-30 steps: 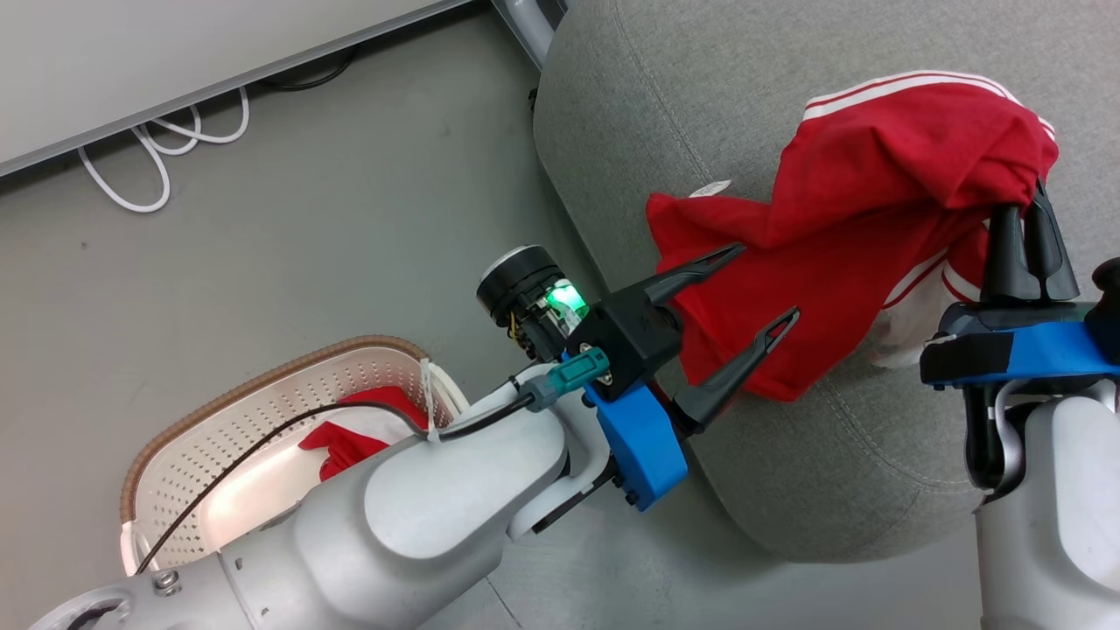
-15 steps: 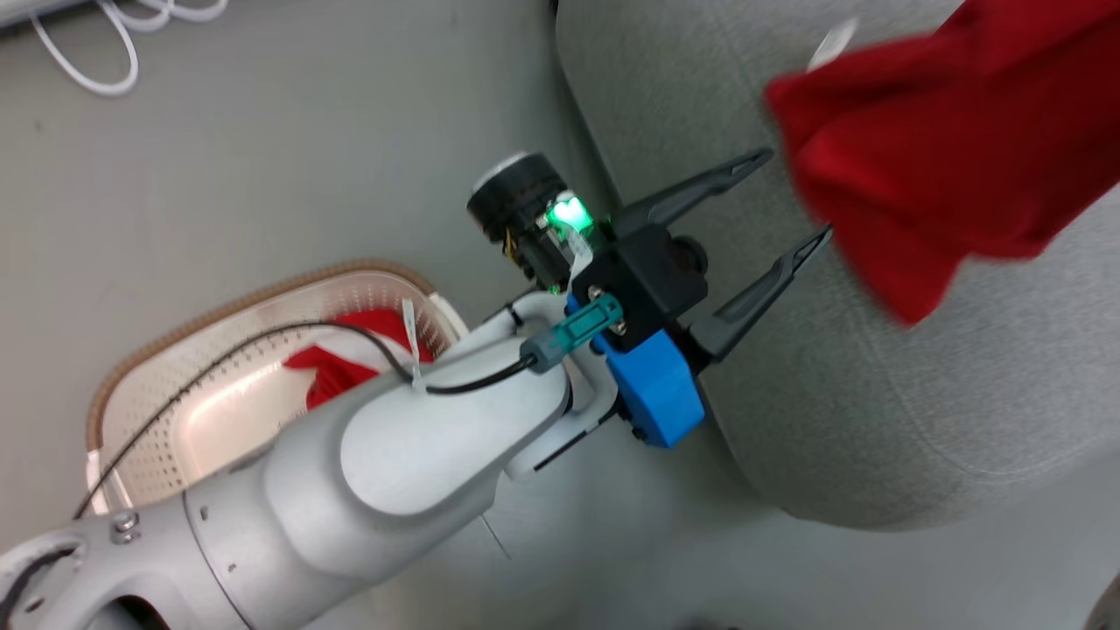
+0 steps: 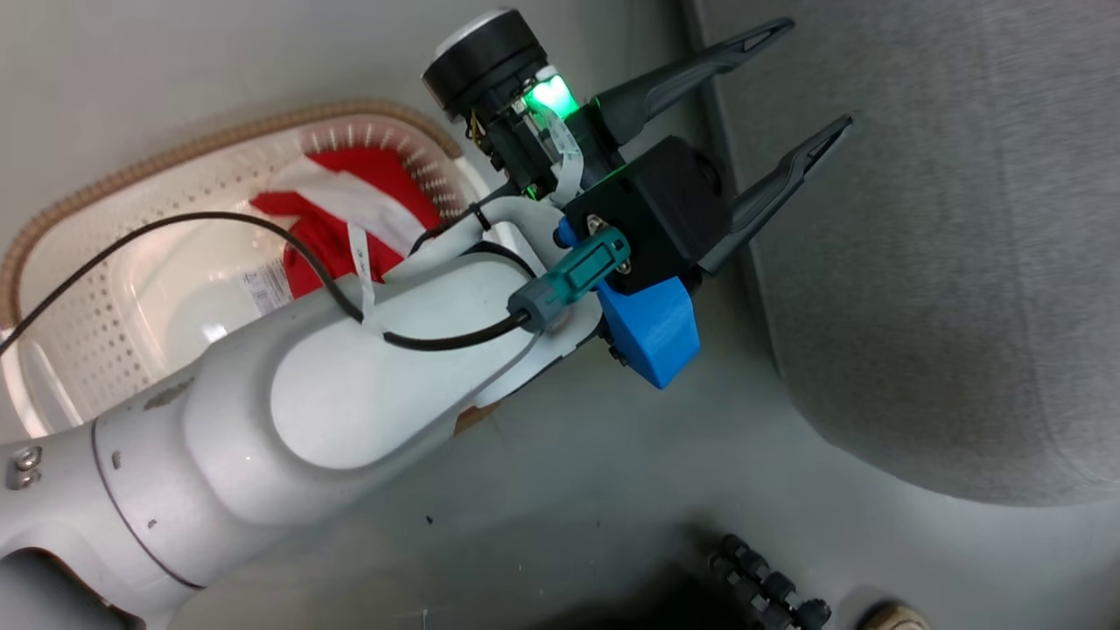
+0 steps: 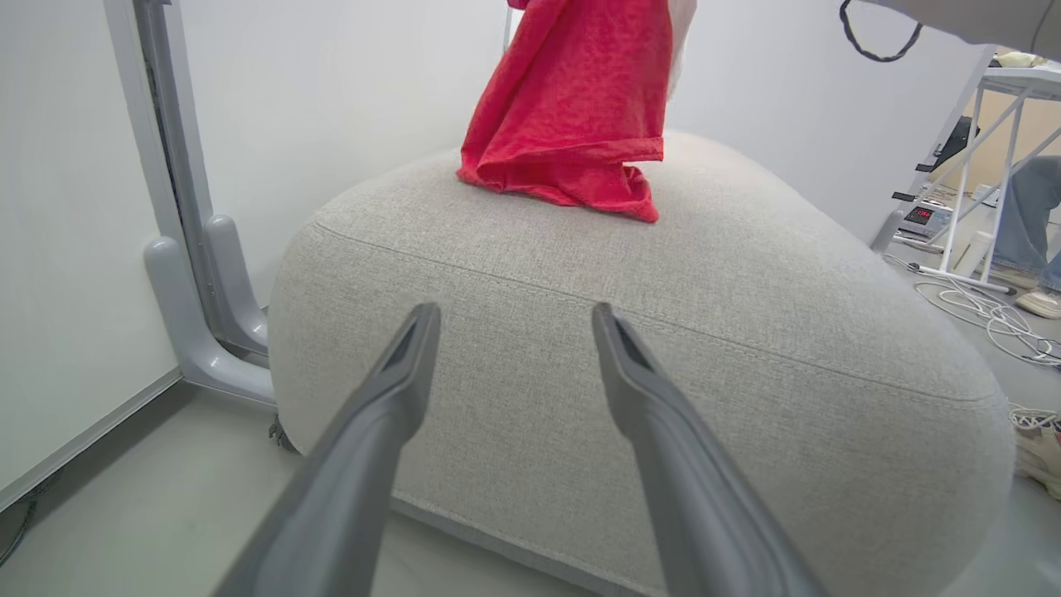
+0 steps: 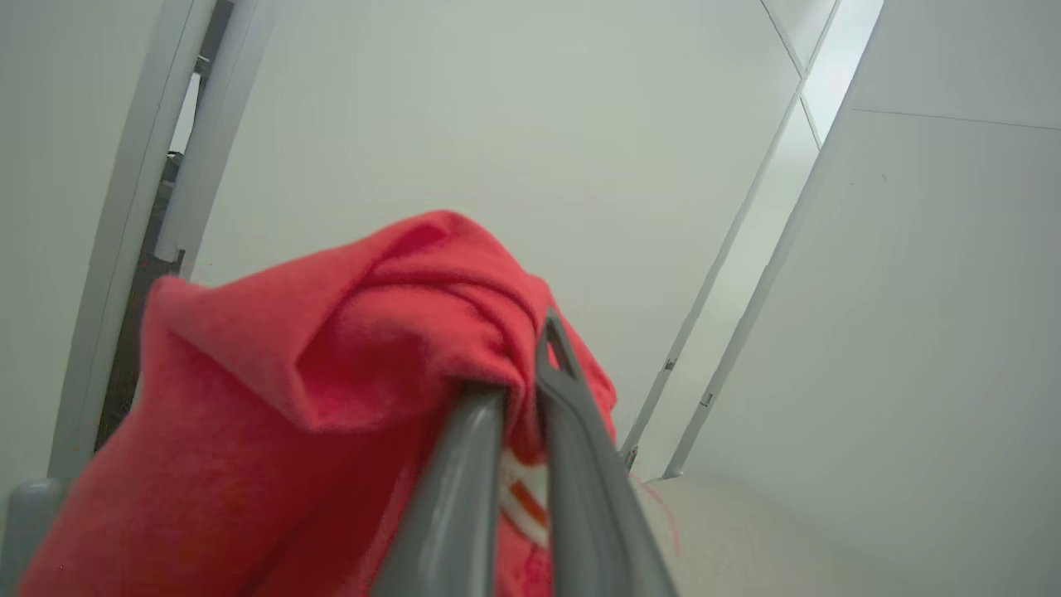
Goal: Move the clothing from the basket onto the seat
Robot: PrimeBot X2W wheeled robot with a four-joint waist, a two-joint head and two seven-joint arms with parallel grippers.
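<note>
Right gripper (image 5: 524, 365): the fingers are pressing together on a bunched fold of a red garment (image 5: 290, 398). The garment is hanging over the seat (image 4: 663, 356), and its lower folds appear to be resting on the seat's top, toward the side away from the left gripper (image 3: 814, 74).

Left gripper: the fingers are standing spread and carrying nothing. They are pointing at the seat's rounded side, near it but apart.

The laundry basket (image 3: 175, 153) is sitting on the floor beside the seat. A red-and-white garment (image 3: 350, 197) is lying inside it, against the wall nearer the seat, next to a barcode label (image 3: 267, 287) on the base.

Judgement: one piece is arriving on the seat, and one is waiting in the basket.

Risks noted:
- The bunched fold is wrapping over one finger, so on opening the cloth may cling and get dragged off the seat as the arm pulls away.
- The seat's top is curving downward, so a garment dropped near its edge may slide to the floor.
- The black cable (image 3: 262, 229) is looping over the basket, and on a reach for the second piece it may catch on the rim.
</note>
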